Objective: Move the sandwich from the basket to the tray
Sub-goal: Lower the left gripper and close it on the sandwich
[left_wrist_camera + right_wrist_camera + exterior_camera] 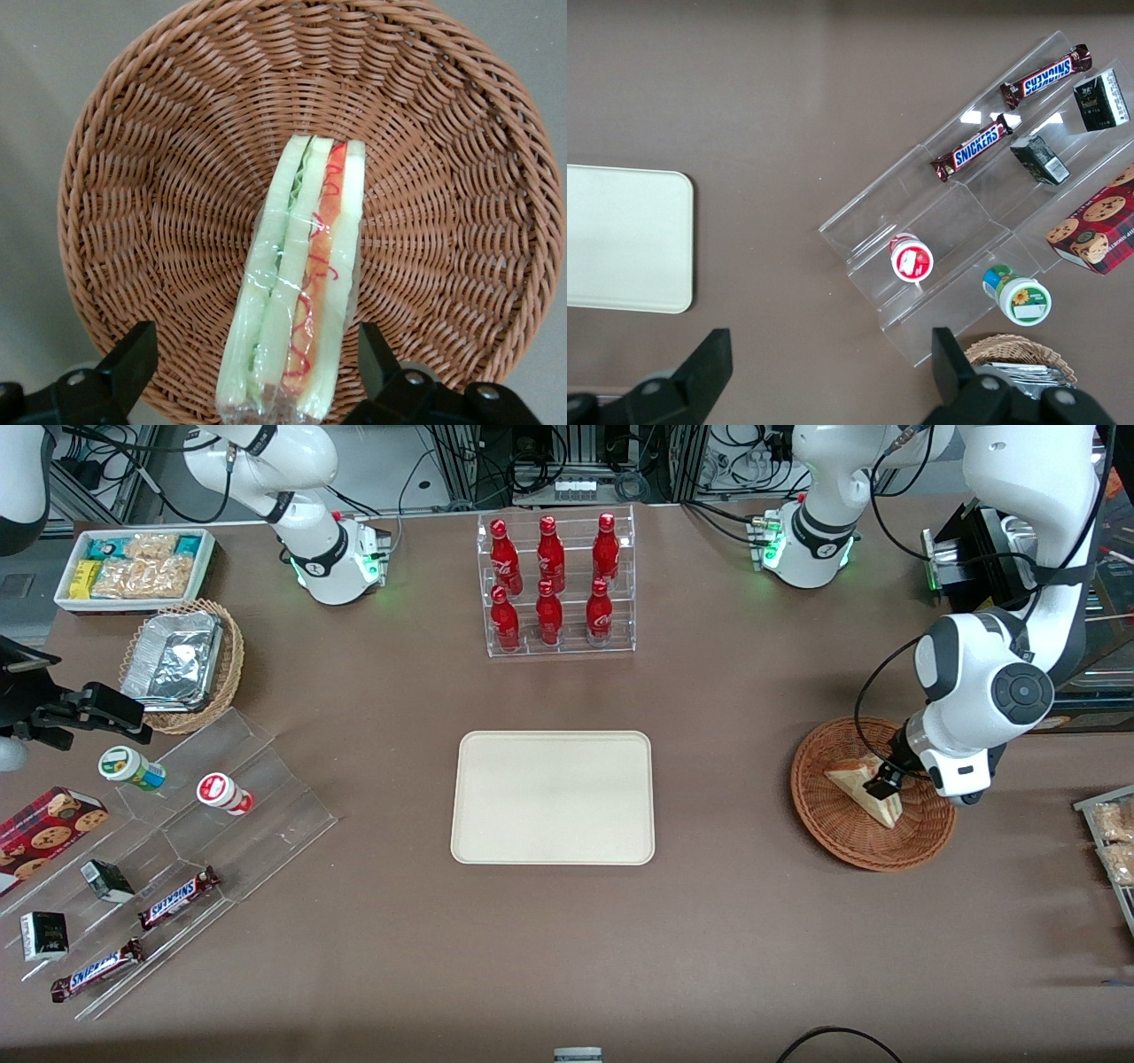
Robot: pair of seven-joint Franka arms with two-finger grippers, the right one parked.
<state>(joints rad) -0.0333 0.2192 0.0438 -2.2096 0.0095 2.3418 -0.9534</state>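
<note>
The sandwich (852, 781) is a plastic-wrapped wedge of white bread with red, orange and green filling. It lies in the round reddish-brown wicker basket (850, 850) toward the working arm's end of the table. My left gripper (886, 779) is above the basket, open, with one finger on each side of the sandwich. In the left wrist view the sandwich (297, 283) stands on edge between the fingers (133, 359), with a gap on both sides, and the basket (159, 204) fills the view. The cream tray (554, 797) lies empty at the table's middle and also shows in the right wrist view (620, 239).
A clear rack of red bottles (554, 584) stands farther from the camera than the tray. A clear stepped stand (177, 841) with snacks, a tan basket with foil trays (182, 664) and a white bin (133, 567) lie toward the parked arm's end. A tray of packets (1112, 841) lies beside the basket.
</note>
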